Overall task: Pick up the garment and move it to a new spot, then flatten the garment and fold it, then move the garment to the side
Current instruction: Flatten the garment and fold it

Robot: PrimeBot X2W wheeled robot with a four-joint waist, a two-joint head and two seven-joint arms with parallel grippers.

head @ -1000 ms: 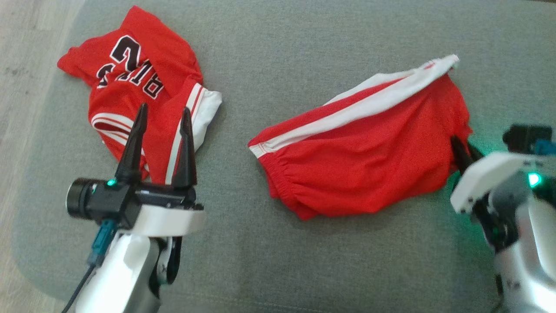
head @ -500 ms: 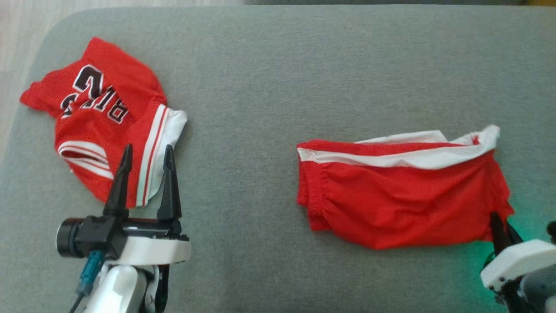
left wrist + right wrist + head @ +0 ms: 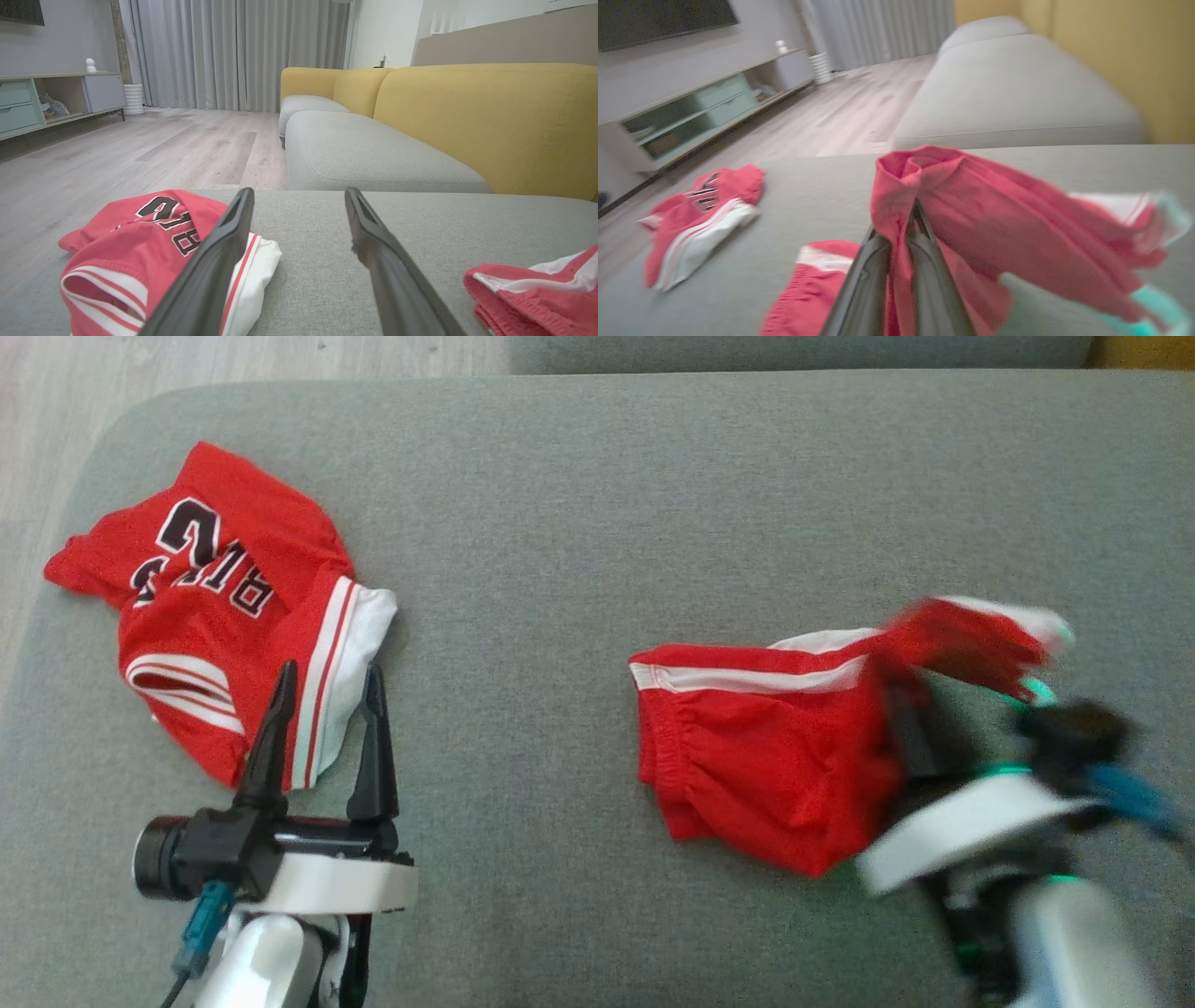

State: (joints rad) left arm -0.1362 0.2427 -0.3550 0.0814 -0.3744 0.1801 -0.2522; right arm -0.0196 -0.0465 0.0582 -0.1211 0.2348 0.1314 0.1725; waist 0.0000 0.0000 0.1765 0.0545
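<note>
The red shorts [image 3: 756, 756] are lying on the grey sofa cushion [image 3: 597, 504], one edge hanging raised from the right gripper [image 3: 904, 714], which is pinching it tight. The cloth is looking light and limp, so the hems are probably offering the firmest hold. The left gripper [image 3: 327, 677] is hovering spread beside the jersey [image 3: 215, 607].

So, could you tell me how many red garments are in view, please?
2: the jersey lies at the left; the shorts lie at the right, pinched by the right claw.
</note>
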